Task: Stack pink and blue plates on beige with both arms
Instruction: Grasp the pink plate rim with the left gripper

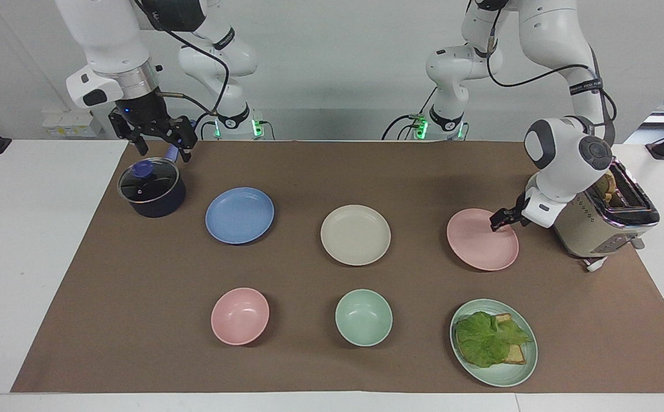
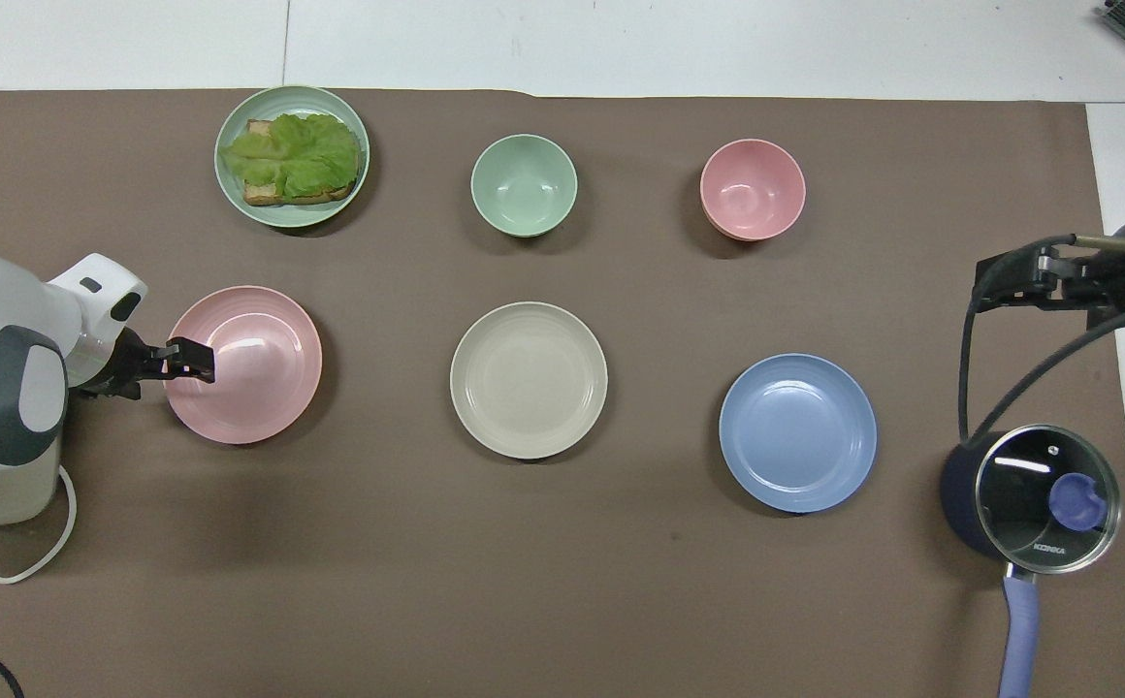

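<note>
I work in a robotics lab staged as a kitchen. My two white arms are bolted at the edge of a white surface (image 1: pixel 34 240) against bare white walls. A brown paper mat (image 1: pixel 332 366) covers it, laid with a toaster (image 1: pixel 598 220), a lidded pot (image 1: pixel 151 191) and pastel dishes.
</note>
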Controlling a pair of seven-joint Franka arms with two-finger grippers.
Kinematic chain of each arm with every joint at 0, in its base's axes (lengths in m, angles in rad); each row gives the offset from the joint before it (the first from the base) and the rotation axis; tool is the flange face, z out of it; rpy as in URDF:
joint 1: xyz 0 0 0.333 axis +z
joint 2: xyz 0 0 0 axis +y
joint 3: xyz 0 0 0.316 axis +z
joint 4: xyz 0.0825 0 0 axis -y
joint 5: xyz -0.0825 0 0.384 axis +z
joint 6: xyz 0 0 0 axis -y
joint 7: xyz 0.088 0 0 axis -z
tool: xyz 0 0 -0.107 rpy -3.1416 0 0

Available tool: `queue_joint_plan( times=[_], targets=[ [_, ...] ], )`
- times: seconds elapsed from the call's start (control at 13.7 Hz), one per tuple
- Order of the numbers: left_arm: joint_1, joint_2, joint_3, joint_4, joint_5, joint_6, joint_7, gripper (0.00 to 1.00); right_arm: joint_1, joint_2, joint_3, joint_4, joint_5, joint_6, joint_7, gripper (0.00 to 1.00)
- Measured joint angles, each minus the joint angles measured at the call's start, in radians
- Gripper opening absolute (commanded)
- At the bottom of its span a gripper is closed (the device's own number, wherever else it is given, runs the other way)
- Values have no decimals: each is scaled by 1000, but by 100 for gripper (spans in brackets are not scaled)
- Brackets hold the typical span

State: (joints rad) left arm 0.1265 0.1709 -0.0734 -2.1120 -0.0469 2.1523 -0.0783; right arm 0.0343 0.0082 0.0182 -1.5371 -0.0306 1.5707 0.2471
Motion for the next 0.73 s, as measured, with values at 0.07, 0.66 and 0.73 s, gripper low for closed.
queue_joint_plan(
  times=[0.07, 0.66, 0.73],
  targets=[
    [9, -7, 1, -20, 0, 2, 0, 100, 0, 0, 0, 0, 0, 0, 0, 100],
    [24, -23, 1, -66, -1, 13, -6, 0, -2, 0, -6, -5, 0, -1, 0, 100],
    [25, -24, 1, -66, -1, 13, -6, 0, -2, 0, -6, -5, 0, -1, 0, 100]
  ],
)
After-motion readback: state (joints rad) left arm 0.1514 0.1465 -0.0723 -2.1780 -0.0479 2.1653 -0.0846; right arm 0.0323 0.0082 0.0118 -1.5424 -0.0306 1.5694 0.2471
